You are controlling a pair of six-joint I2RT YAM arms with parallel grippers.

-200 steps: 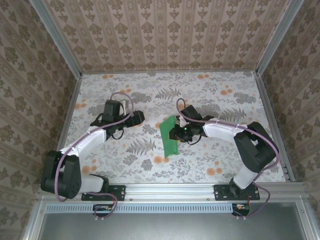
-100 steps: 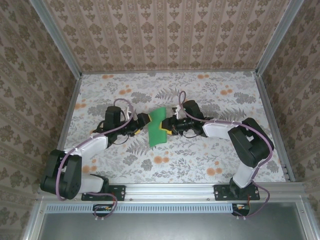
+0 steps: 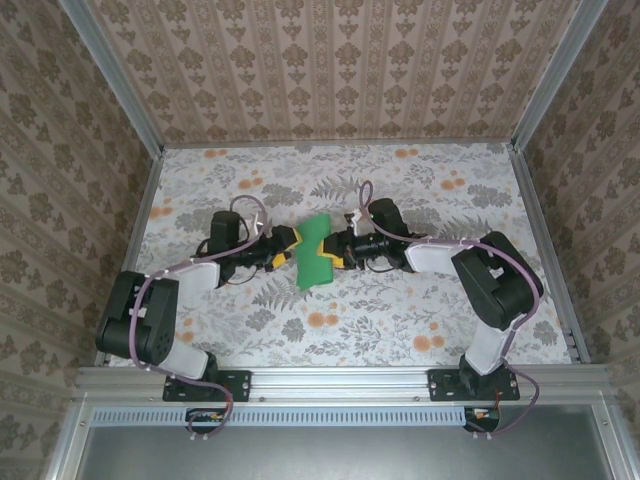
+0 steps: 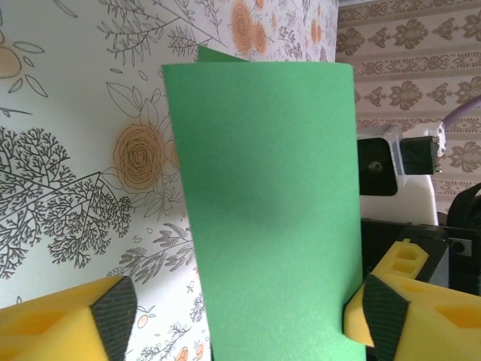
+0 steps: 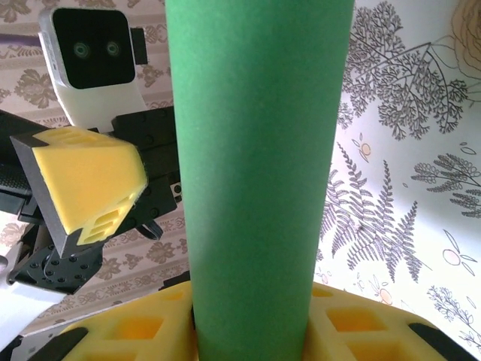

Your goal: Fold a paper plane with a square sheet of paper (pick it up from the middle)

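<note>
Fingers meet over the middle of the surface [image 3: 420, 300] in the top view. The right fingers [image 3: 341, 256] pinch the sheet [image 3: 314, 255], which stands bowed and clear of the surface. The left fingers [image 3: 285, 246] face it from the other side, just beside it. With both arms this close, a small misjudged push could knock one set against the other.

From the left wrist, the left fingers [image 4: 379, 320] are spread around the sheet's [image 4: 263, 195] lower end. One pad touches an edge and the other stands apart. Closing from this off-centre spot would likely crush the curve or set a crease askew. A back layer's corner peeks over the top edge, so the layers may already be misaligned.

From the right wrist, the sheet [image 5: 259, 150] rises as a rounded green column from between the right fingers [image 5: 128, 331], gripped only at its foot. One left finger [image 5: 86, 180] hangs beside it. Thin paper held this way can swing or slip. If the right fingers ease off before the left ones bite, it probably drops.
</note>
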